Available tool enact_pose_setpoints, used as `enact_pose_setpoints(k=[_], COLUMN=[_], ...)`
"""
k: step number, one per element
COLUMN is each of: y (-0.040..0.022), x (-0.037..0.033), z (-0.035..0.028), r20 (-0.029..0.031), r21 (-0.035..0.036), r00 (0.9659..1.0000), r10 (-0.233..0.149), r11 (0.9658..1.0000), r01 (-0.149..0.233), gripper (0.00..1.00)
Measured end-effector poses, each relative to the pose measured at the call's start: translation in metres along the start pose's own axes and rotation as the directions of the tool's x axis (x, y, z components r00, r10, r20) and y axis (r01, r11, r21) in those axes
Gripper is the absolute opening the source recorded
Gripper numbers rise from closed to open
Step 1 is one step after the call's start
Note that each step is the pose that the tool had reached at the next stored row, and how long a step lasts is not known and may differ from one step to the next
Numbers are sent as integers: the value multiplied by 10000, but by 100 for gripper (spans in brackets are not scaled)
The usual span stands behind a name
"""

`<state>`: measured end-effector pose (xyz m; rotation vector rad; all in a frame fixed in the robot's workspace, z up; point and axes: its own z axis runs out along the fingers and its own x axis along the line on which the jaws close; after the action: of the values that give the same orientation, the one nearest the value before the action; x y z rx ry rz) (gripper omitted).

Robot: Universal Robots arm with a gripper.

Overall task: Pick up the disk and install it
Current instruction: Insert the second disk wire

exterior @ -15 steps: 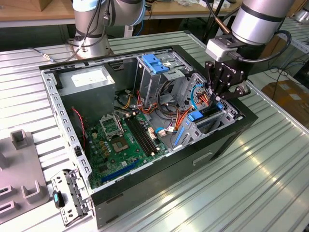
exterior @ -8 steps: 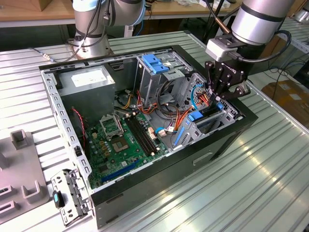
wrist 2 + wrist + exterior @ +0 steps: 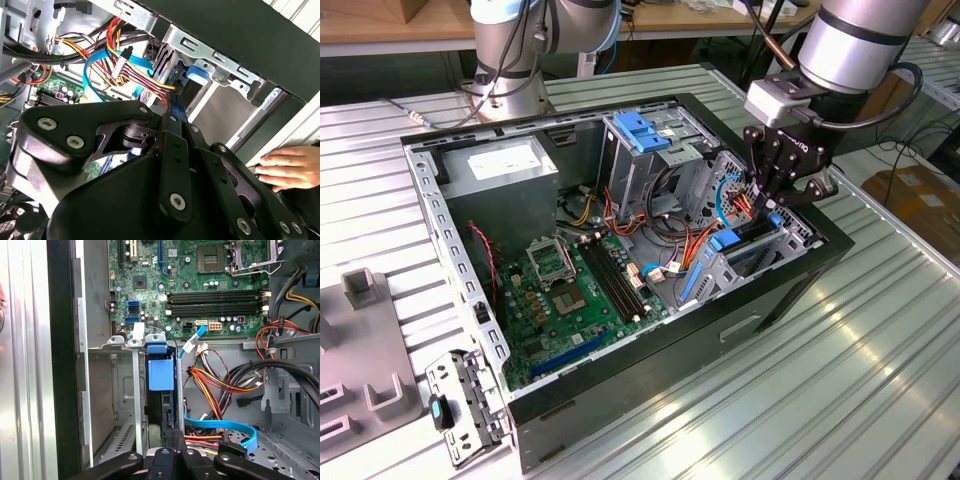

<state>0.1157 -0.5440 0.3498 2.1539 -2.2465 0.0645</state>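
Note:
The disk (image 3: 162, 407) stands on edge in a slot of the metal drive cage (image 3: 790, 238) at the exterior view's right end of the open computer case. It shows as a dark slab (image 3: 752, 235) with a blue plastic piece (image 3: 161, 374) at its end toward the motherboard. My gripper (image 3: 767, 205) hangs over the cage's outer end. Its fingers are shut together, narrower than the disk. In the first wrist view the gripper's (image 3: 173, 437) tips sit at the disk's near end; whether they touch it I cannot tell. In the second wrist view the gripper (image 3: 172, 107) points at the cage beside coloured cables.
The case holds a green motherboard (image 3: 570, 290), a grey power-supply box (image 3: 500, 170), a second cage with a blue latch (image 3: 640, 130) and loose cable bundles (image 3: 225, 380). A person's hand (image 3: 290, 167) rests on the table beside the case. A loose bracket (image 3: 460, 405) lies on the ribbed table.

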Motion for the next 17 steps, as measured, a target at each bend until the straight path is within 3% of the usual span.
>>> enact_pose_setpoints(k=[4, 9, 13, 17], y=[31, 115, 119, 118], x=[1, 5, 5, 7], z=[0, 0, -2, -42], r20=[1, 2, 2, 12], r21=[0, 0, 0, 0], r00=[10000, 10000, 10000, 10000], r10=[-1, 0, 0, 0], r11=[10000, 10000, 10000, 10000], r01=[1, 0, 0, 0], gripper=[11, 11, 11, 11])
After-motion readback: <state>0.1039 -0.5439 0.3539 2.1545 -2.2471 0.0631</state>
